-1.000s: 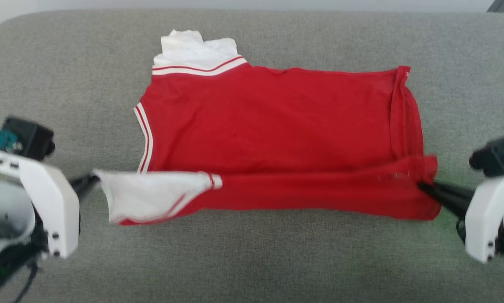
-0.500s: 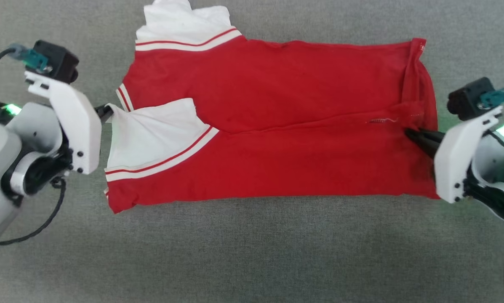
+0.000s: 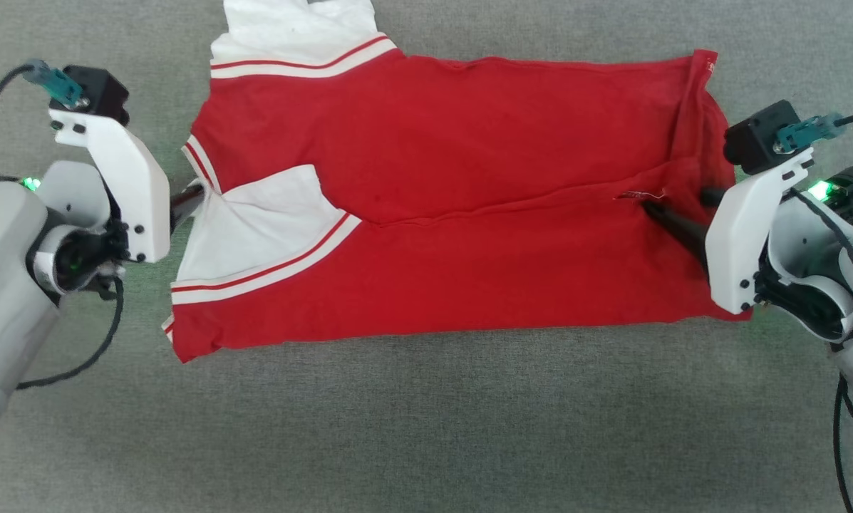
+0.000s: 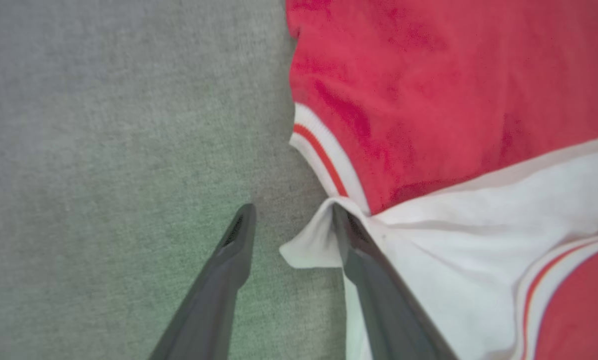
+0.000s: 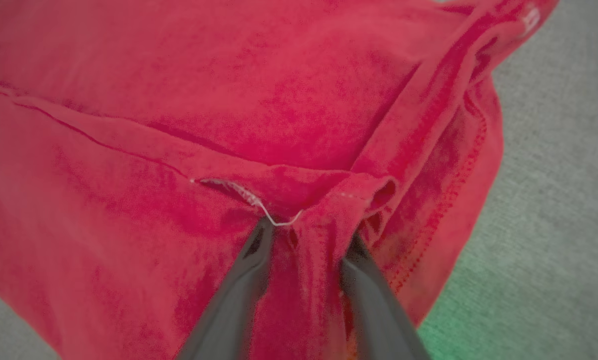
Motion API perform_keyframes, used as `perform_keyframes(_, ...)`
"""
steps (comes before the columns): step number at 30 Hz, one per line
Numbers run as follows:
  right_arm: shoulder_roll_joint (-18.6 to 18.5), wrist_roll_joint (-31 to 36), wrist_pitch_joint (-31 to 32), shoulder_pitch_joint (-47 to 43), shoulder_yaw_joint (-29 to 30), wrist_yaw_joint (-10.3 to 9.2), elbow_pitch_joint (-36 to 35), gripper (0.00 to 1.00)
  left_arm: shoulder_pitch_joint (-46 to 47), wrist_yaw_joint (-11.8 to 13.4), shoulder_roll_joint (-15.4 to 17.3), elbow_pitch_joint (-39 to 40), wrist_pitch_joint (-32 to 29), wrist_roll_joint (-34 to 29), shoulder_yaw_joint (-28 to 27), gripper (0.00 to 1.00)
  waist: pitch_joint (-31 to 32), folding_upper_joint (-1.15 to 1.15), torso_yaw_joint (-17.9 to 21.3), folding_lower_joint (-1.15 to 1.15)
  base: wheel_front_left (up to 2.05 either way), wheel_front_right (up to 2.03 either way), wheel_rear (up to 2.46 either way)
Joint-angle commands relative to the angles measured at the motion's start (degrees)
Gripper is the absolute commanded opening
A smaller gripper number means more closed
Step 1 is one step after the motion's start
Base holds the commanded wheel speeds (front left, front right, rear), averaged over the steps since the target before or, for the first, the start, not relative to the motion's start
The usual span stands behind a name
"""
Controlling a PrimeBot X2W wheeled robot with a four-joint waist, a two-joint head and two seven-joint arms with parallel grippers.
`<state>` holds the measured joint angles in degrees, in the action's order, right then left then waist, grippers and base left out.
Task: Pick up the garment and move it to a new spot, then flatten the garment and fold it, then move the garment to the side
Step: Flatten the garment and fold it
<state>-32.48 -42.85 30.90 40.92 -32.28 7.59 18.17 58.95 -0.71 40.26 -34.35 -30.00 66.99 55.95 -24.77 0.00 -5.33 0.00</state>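
Observation:
The garment (image 3: 469, 142) lies on the grey cloth surface with its near part folded back to about the middle; the lettering is hidden. A white sleeve (image 3: 255, 214) with striped trim lies on top at the left, and another white sleeve (image 3: 291, 28) sticks out at the far edge. My left gripper (image 3: 191, 196) is open at the sleeve's corner (image 4: 313, 245), which leans on one finger (image 4: 373, 280). My right gripper (image 3: 674, 201) is open at the hem end, with a loose ridge of red cloth (image 5: 311, 250) lying between its fingers.
The grey cloth surface (image 3: 426, 427) runs wide in front of the garment and on both sides. A loose white thread (image 5: 274, 220) hangs at the seam near my right fingertips.
The near edge was carried up to about the garment's middle, making a fold. Both grippers were shut on the cloth and now stand open. The head camera has also shifted closer.

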Motion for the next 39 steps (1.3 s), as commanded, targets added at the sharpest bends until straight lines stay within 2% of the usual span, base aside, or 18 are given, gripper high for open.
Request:
perform_keyframes(1, 0.0, 0.3, -0.7, -0.4, 0.0, -0.18, 0.9, 1.0, 1.3, -0.2, 0.3, -0.4, 1.1, -0.3, -0.6, 1.0, 0.6, 0.0, -0.1, 0.0, 0.0, 0.0, 0.0)
perform_keyframes(5, -0.1, 0.7, -2.6, -1.0, 1.5, -0.16, -0.3, 1.0, 0.8, 0.2, 1.2, 1.0, 1.9, -0.4, -1.0, 1.0, 1.5, 0.0, -0.2, 0.0, 0.0, 0.0, 0.0)
perform_keyframes(8, -0.5, 2.4, -6.4, -2.8, 5.1, -0.13, -2.9, 1.0, -1.1, 2.2, 4.0, 6.0, 2.1, -0.5, -1.3, 1.0, 2.5, 0.0, -0.6, 0.0, 0.0, 0.0, 0.0)
perform_keyframes(11, 0.9, 4.5, -10.0, -4.9, 9.4, -0.12, -4.8, 1.0, -3.0, 4.8, 6.7, 11.8, 2.1, 0.2, -1.9, 1.0, 3.2, 0.0, -0.7, 0.0, 0.0, 0.0, 0.0)
perform_keyframes(14, 2.9, 7.4, -13.4, -7.5, 14.5, -0.12, -7.0, 1.0, -6.0, 8.3, 10.1, 18.7, 2.2, 1.1, -2.5, 1.0, 3.8, 0.0, -0.8, 0.0, 0.0, 0.0, 0.0)
perform_keyframes(21, 9.7, 15.1, -17.6, -14.9, 25.7, -0.12, -13.6, 1.0, -15.0, 18.5, 16.3, 35.2, 1.4, 5.1, -3.1, 1.0, 4.6, 0.0, -0.4, 0.0, 0.0, 0.0, 0.0)
perform_keyframes(26, 15.4, 19.7, -17.1, -19.2, 31.5, -0.12, -19.2, 1.0, -19.6, 23.3, 18.6, 42.0, 2.1, 6.4, -2.8, 1.0, 4.4, 0.0, 0.7, 0.0, 0.0, 0.0, 0.0)
perform_keyframes(31, 19.3, 21.8, -14.7, -22.6, 34.2, -0.12, -23.7, 1.0, -22.9, 25.8, 19.7, 44.0, 2.4, 7.5, -2.2, 1.0, 4.0, 0.0, 2.2, 0.0, 0.0, 0.0, 0.0)
perform_keyframes(35, 21.7, 21.8, -12.2, -25.7, 35.9, -0.12, -25.6, 1.0, -24.5, 26.7, 19.4, 42.5, 3.1, 7.6, -1.7, 1.0, 3.9, 0.0, 3.0, 0.0, 0.0, 0.0, 0.0)
perform_keyframes(39, 22.5, 21.4, -8.8, -28.3, 36.3, -0.12, -26.7, 1.0, -24.6, 26.1, 18.2, 38.1, 3.3, 7.1, -1.1, 1.0, 3.7, 0.0, 3.7, 0.0, 0.0, 0.0, 0.0)
